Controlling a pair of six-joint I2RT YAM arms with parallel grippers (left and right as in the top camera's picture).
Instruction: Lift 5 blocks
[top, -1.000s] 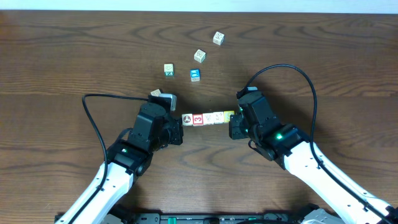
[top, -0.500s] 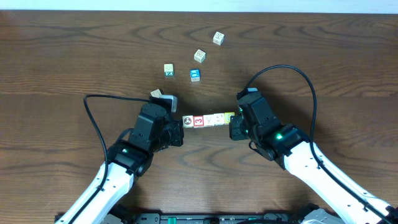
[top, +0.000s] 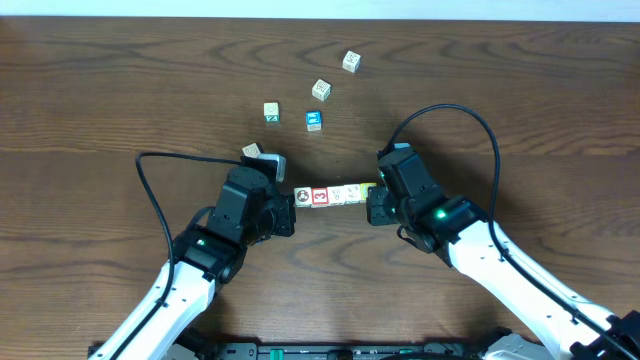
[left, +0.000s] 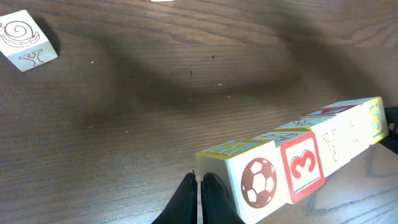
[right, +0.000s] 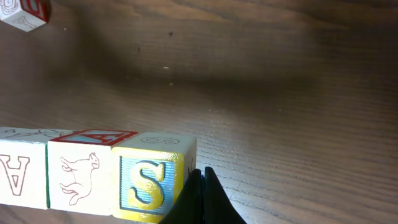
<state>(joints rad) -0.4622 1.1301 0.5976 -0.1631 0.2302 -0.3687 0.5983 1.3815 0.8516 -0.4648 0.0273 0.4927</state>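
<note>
I found the row of five small picture-faced wooden cubes held left-to-right above the brown wooden worktop. Fully closed on nothing, left jaws butted the football cube, right jaws the yellow S cube.

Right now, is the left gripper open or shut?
Shut. In the left wrist view the left gripper has its fingers together with no gap, against the end of the block row.

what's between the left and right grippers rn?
The row of blocks, end to end: soccer-ball block at the left gripper, S block at the right gripper. Both grippers are shut. The overhead view shows the whole span.
</note>
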